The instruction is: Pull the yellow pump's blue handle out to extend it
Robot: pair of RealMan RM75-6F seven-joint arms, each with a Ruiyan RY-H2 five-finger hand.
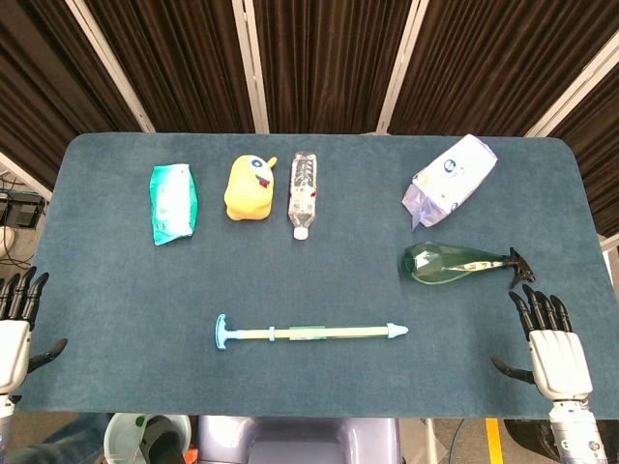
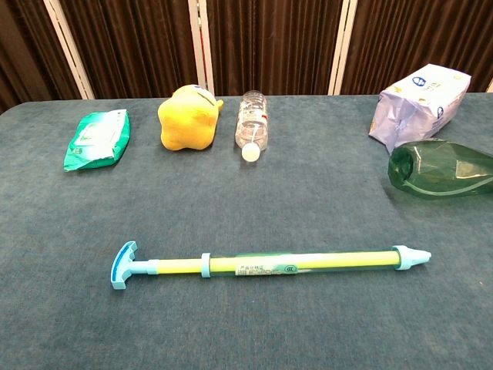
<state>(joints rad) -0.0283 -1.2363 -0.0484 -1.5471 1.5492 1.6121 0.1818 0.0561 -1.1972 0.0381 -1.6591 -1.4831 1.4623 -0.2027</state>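
The yellow pump (image 1: 319,333) (image 2: 293,264) lies flat on the blue table, lengthwise left to right, near the front edge. Its blue T-shaped handle (image 1: 221,333) (image 2: 122,264) is at the left end, with a short length of rod showing between it and a blue collar (image 2: 206,264). A pale blue nozzle (image 1: 397,331) (image 2: 412,257) caps the right end. My left hand (image 1: 14,329) hovers at the table's front left edge, fingers spread, holding nothing. My right hand (image 1: 551,348) hovers at the front right, palm down, fingers apart and empty. Both hands are far from the pump; neither shows in the chest view.
Along the back stand a green wipes pack (image 1: 173,202) (image 2: 97,139), a yellow plush toy (image 1: 250,188) (image 2: 187,117), a clear plastic bottle (image 1: 304,192) (image 2: 253,122) and a white-purple bag (image 1: 449,178) (image 2: 420,102). A green spray bottle (image 1: 455,263) (image 2: 443,169) lies just ahead of my right hand.
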